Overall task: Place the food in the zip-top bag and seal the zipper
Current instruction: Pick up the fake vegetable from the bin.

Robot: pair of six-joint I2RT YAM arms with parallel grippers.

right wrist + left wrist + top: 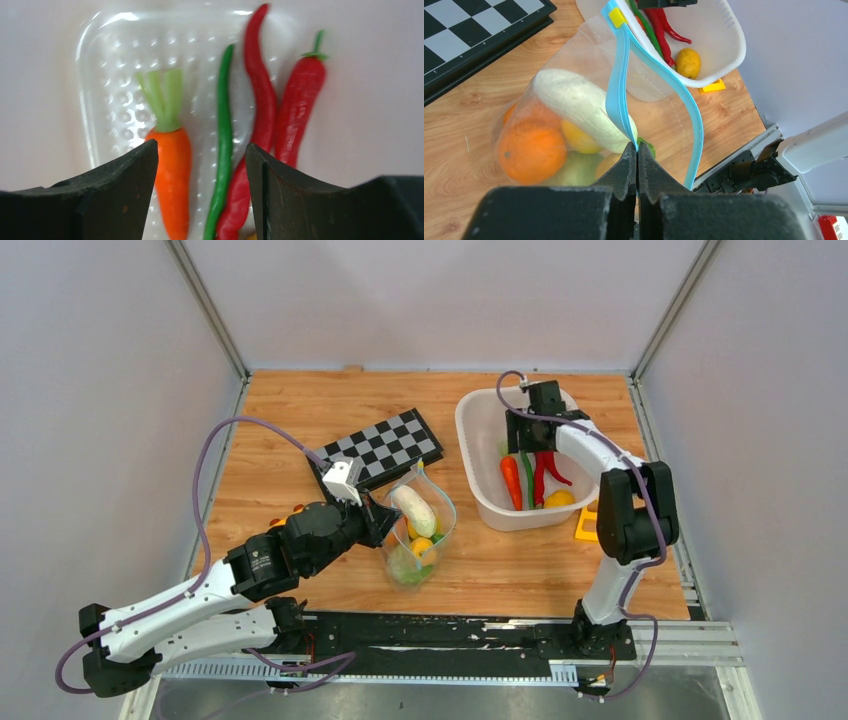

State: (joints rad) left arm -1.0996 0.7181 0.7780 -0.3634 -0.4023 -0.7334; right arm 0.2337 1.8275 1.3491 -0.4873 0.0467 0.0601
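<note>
Standing toward the near edge of the table (pixel 290 430), the clear, crinkly zip-top bag (pixel 418 530) contained a matte white radish (pixel 574 105) and a glossy orange (pixel 531 150); the left gripper (pixel 637 150), clamped on the teal zipper (pixel 617 95), apparently propped the mouth open. Toward the right edge, the right gripper (pixel 201 146) hung with jaws apart over a smooth carrot (pixel 172 160) in the dimpled white basket (pixel 470 455).

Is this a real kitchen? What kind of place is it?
Probably not a kitchen, more likely a robot test booth. Plain white walls box in a wooden table, a left arm and a right arm are bolted at its near edge, and the toy food sits in a white basket.
</note>
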